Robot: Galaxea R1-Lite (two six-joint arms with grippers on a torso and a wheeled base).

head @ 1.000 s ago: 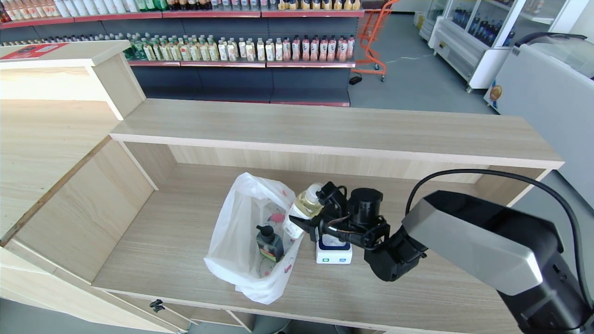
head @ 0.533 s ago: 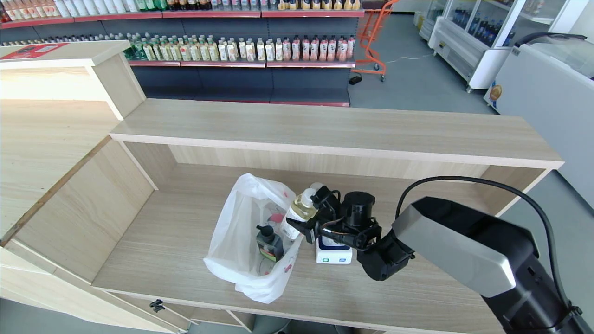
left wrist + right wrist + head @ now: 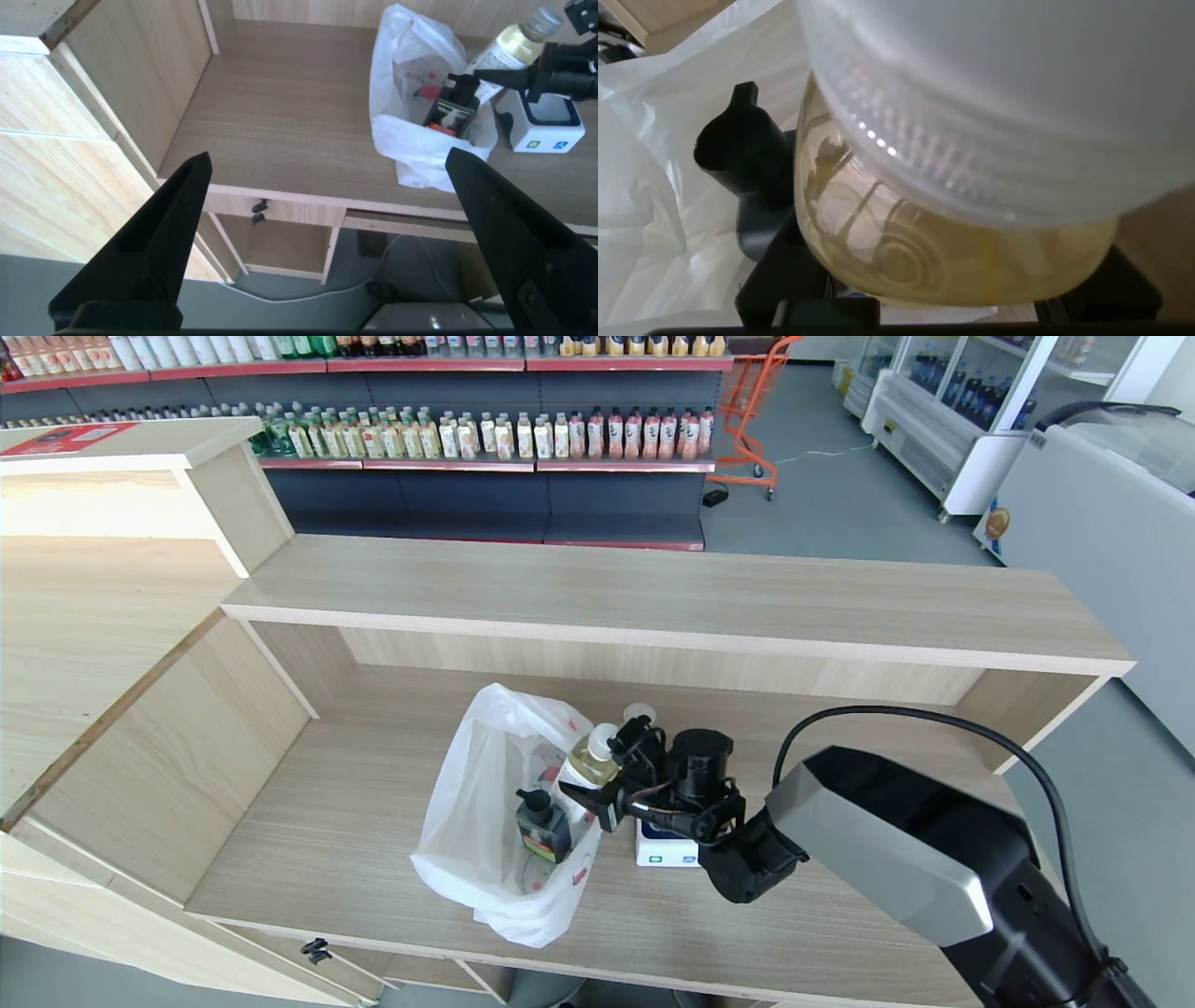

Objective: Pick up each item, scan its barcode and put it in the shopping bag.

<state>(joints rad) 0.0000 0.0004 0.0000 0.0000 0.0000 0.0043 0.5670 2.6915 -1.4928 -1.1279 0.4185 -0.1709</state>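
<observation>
A white plastic shopping bag (image 3: 495,803) stands open on the lower counter with a dark pump bottle (image 3: 541,823) inside it. My right gripper (image 3: 602,765) is shut on a bottle of pale yellow liquid (image 3: 584,769) with a white cap, held tilted at the bag's right rim. In the right wrist view that bottle (image 3: 952,252) hangs above the pump bottle (image 3: 747,159) and the bag (image 3: 645,149). A small white scanner (image 3: 667,847) sits just right of the bag, under my right wrist. My left gripper (image 3: 327,243) is open and holds nothing, off the counter's front edge.
A raised wooden shelf (image 3: 672,597) runs along the counter's back, and a side wall (image 3: 168,756) closes it on the left. A drawer handle (image 3: 260,210) sits under the front edge. Bare counter (image 3: 327,821) lies left of the bag.
My right gripper has carried the bottle leftward and slightly down, a little further in over the bag's right rim. Bag and pump bottle have stayed put.
</observation>
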